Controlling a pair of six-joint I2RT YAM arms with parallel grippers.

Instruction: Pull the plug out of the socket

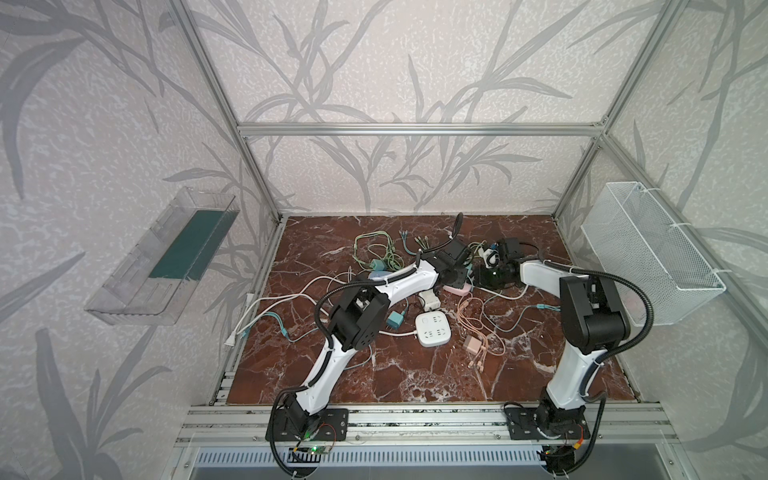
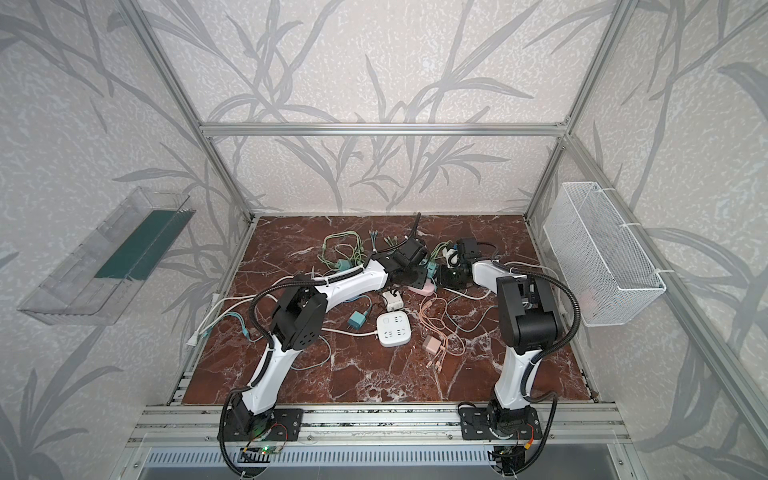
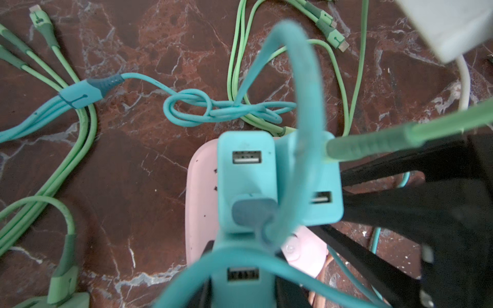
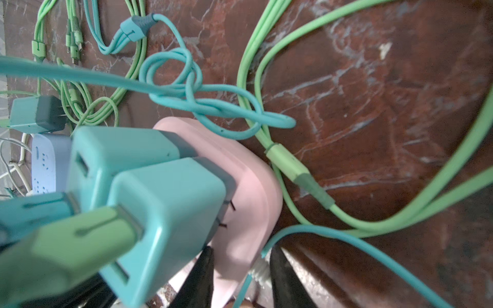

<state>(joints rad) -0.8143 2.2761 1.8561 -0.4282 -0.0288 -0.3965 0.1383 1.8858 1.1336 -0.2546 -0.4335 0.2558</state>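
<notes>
A pink socket (image 4: 248, 186) lies on the marble tabletop among tangled cables, seen in both top views (image 1: 457, 289) (image 2: 424, 289). Two teal plugs (image 4: 122, 157) (image 4: 165, 213) stand in it side by side. One carries a teal cable, the other a green cable. My right gripper (image 4: 241, 250) is shut on the pink socket's end, one black finger on each side. In the left wrist view another teal plug (image 3: 242, 282) sits between the fingers of my left gripper (image 3: 242, 274), which is shut on it. Both grippers (image 1: 453, 276) (image 1: 478, 276) meet over the socket.
A white power strip (image 1: 433, 329), a white adapter (image 1: 430, 300), a loose teal plug (image 1: 394, 319) and a pink charger (image 1: 471, 344) lie nearer the front. Green cables (image 1: 374, 249) spread behind. A wire basket (image 1: 648, 253) hangs at right, a clear tray (image 1: 162, 257) at left.
</notes>
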